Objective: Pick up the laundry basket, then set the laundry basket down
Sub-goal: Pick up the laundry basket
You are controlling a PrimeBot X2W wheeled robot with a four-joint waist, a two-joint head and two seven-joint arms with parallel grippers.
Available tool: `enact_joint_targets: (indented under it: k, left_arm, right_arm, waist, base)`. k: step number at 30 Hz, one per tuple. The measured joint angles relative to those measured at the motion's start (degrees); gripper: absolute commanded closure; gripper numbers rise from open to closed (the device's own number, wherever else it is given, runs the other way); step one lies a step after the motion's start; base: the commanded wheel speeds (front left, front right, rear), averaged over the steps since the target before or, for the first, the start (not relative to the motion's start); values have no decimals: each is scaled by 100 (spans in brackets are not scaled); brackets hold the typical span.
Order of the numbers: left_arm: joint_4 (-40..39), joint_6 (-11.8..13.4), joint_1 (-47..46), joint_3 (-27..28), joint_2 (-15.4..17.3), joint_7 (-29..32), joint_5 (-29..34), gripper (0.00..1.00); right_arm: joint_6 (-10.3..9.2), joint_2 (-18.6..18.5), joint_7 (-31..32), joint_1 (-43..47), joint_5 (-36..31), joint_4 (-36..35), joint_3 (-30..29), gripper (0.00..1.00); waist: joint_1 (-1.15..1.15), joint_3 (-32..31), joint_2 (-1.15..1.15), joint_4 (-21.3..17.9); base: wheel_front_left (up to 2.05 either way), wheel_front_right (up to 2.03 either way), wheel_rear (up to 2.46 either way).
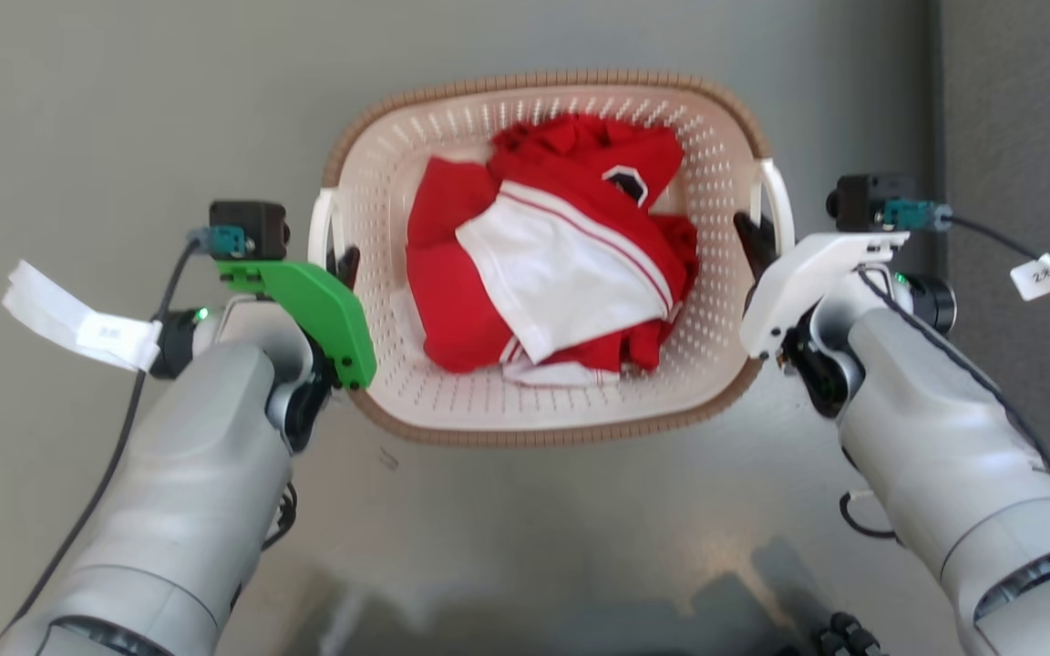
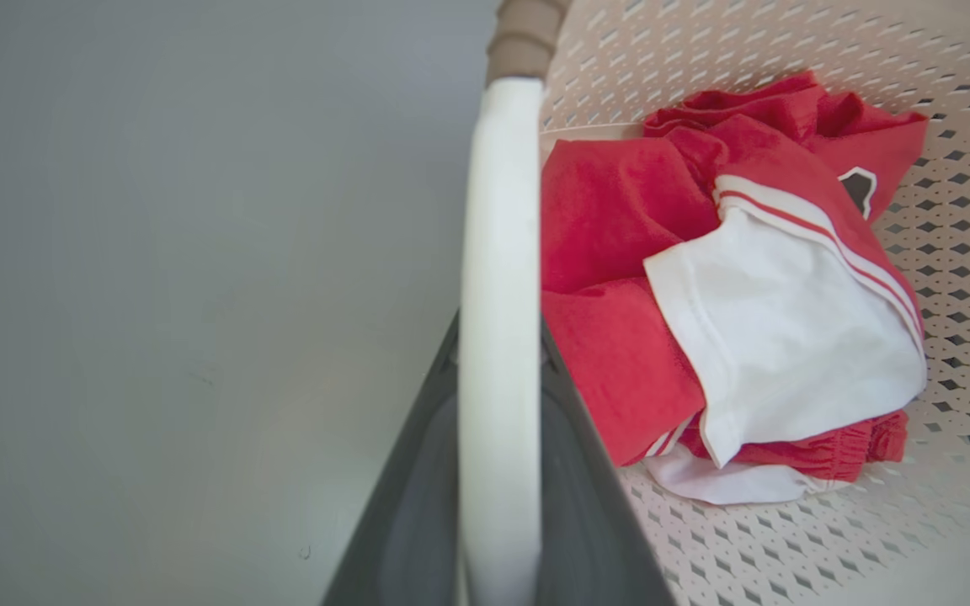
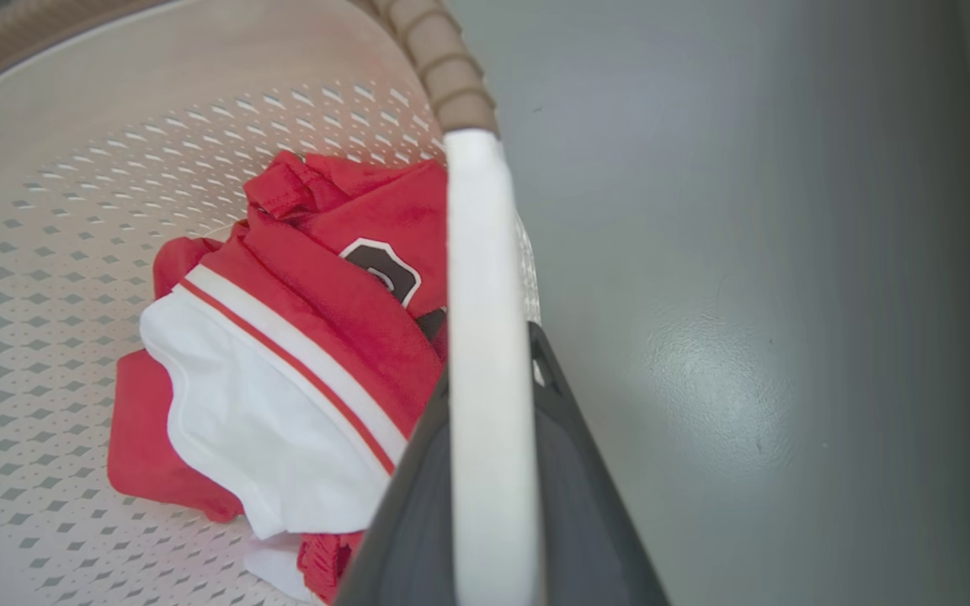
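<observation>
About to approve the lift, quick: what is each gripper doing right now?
Left gripper: closed on the laundry basket by its left white handle.
Right gripper: closed on its right white handle.

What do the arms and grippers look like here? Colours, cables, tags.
Both forearms are silver-grey shells. The left gripper wears a bright green cover, the right gripper a white one; jaws on both are dark. Each wrist carries a small black camera with a teal plug, a black cable, a white paper tag and a green light.
</observation>
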Motion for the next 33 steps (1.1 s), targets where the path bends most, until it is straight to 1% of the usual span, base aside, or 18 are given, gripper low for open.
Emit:
enact_joint_targets:
  k: [7,14,33]
  left_arm:
    - [171,-8,303,-132,-7,119,-159,100]
    - [282,-12,461,-196,-19,196,-249,100]
    - [328,-13,1336,-398,-32,708,-909,100]
  right_arm:
    - [0,8,267,282,274,-19,255,100]
    - [-5,13,469,401,405,-9,425,100]
    - [-5,25,1359,1012,827,188,929,100]
  waist:
    - [0,-565,0,-33]
    - [0,-1056,0,-61]
    - [0,-2629,0,-105]
  base:
    - [0,0,0]
    - [0,0,0]
    - [0,0,0]
